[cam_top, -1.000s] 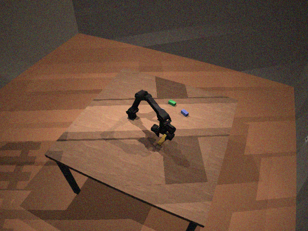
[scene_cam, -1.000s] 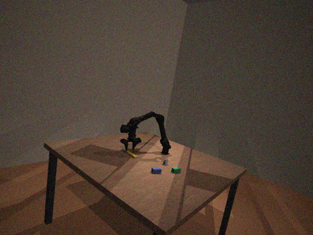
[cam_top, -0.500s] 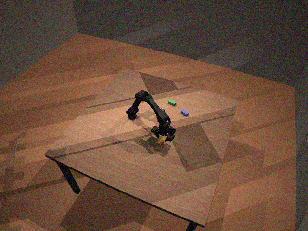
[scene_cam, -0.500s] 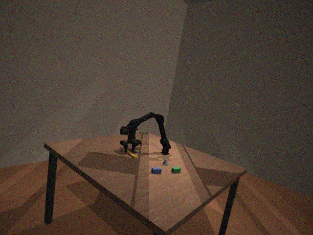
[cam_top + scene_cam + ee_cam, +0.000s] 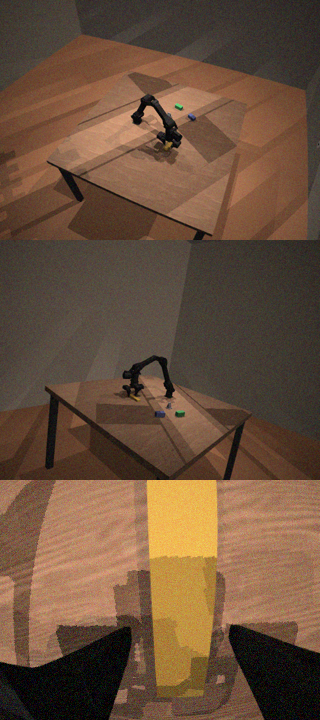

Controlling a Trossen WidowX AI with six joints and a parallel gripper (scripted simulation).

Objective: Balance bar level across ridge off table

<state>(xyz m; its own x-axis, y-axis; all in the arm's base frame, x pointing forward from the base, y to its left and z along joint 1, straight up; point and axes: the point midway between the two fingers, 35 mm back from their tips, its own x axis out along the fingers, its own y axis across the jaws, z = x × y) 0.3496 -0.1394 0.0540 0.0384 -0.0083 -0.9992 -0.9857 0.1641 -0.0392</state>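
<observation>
A yellow bar (image 5: 167,146) (image 5: 135,397) (image 5: 182,567) lies flat on the wooden table (image 5: 124,178) (image 5: 124,426). My gripper (image 5: 169,142) (image 5: 132,394) (image 5: 180,632) is open and low over the bar's near end, with one dark finger on each side. In the wrist view there is bare table between each finger and the bar. The ridge (image 5: 169,113) (image 5: 169,405) is a small grey wedge standing apart, farther along the table near the arm's base.
A green block (image 5: 178,106) (image 5: 179,413) and a blue block (image 5: 191,116) (image 5: 160,414) lie beyond the ridge. The arm's base (image 5: 136,119) (image 5: 169,394) stands mid-table. Strong shadows cross the table top.
</observation>
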